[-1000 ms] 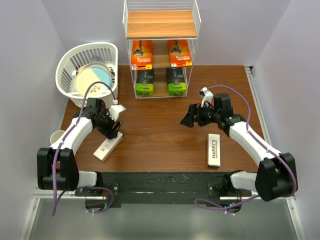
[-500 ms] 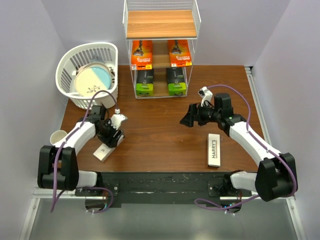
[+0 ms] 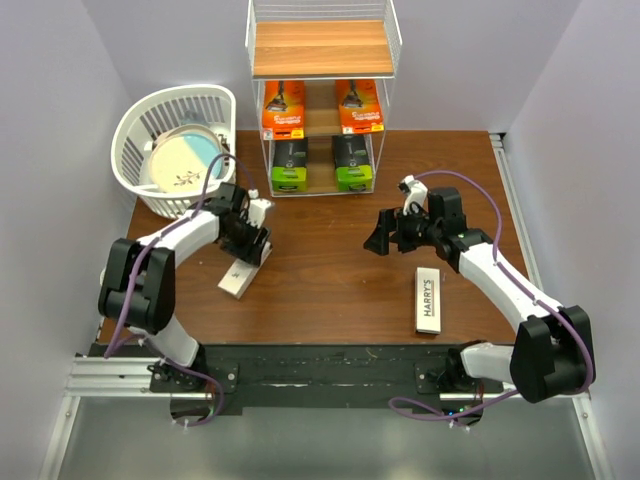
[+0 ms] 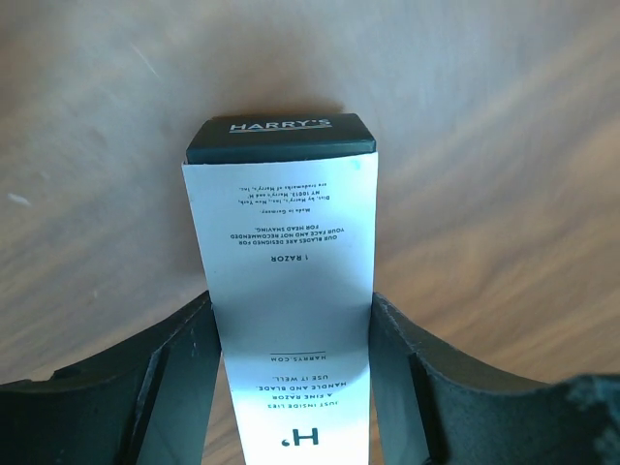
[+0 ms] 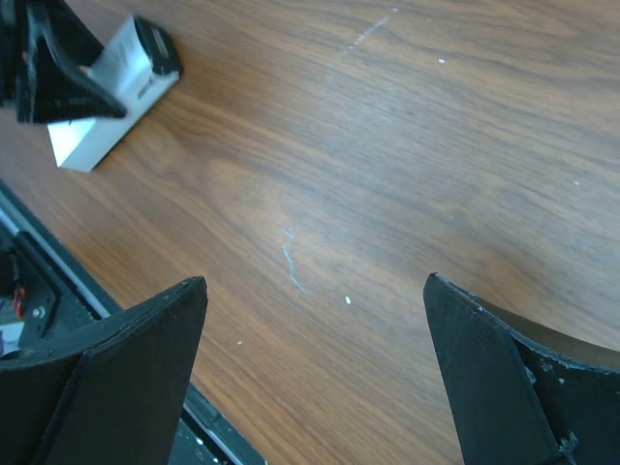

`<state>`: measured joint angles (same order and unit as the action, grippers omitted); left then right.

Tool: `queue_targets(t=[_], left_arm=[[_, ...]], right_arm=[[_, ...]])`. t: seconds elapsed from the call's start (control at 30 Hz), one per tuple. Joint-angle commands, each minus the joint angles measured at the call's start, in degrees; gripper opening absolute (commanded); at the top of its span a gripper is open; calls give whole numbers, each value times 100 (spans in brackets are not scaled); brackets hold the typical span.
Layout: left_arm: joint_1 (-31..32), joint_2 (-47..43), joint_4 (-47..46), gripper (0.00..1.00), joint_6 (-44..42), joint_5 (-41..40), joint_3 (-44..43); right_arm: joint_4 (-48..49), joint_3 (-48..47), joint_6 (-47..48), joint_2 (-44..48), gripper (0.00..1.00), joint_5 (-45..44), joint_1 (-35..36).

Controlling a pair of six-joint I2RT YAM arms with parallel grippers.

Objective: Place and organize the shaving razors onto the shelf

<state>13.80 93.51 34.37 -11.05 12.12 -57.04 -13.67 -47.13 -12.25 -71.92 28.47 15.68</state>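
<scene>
left gripper [image 4: 293, 320] pinches a white razor box [image 4: 286, 242] widthwise, likely bound for the shelf [image 3: 322, 48] at one o'clock; right gripper [image 5: 315, 286] spread wide.

The table [image 5: 407, 145] is showing brown wood grain with a smooth, faintly shiny finish and fine pale scratches. The slim white razor box [image 4: 291, 291] is wearing a matt paper sleeve, and its dark end cap is catching a soft sheen. The right gripper [image 5: 315, 291] is showing matt black plastic fingers. The shelf [image 3: 322, 48] is pairing thin white wire with smooth wooden boards. The basket [image 3: 128, 140] is looking like white plastic.
</scene>
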Motion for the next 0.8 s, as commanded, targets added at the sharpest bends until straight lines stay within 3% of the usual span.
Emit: queue_targets(t=[0.0, 0.17, 0.3, 0.4, 0.43, 0.6, 0.77], left_arm=[[0, 472, -159, 47, 1447, 105, -641], [8, 555, -53, 63, 1395, -173, -994], [8, -444, -123, 71, 1368, -543, -303], [26, -991, -167, 87, 1465, -474, 217], [61, -1115, -211, 100, 1465, -474, 341], [298, -1494, -597, 100, 1404, -544, 939], [404, -1196, -625, 100, 1360, -675, 905]], right_arm=[[-144, -305, 83, -50, 99, -237, -21], [-197, -542, 82, -235, 99, -307, -21], [-162, -587, 118, -296, 99, -377, -83], [-145, -560, 65, -358, 99, -368, -118], [-136, -560, 65, -393, 99, -368, -118], [-101, -656, 65, -498, 99, -386, -109], [-83, -665, 65, -525, 99, -386, -118]])
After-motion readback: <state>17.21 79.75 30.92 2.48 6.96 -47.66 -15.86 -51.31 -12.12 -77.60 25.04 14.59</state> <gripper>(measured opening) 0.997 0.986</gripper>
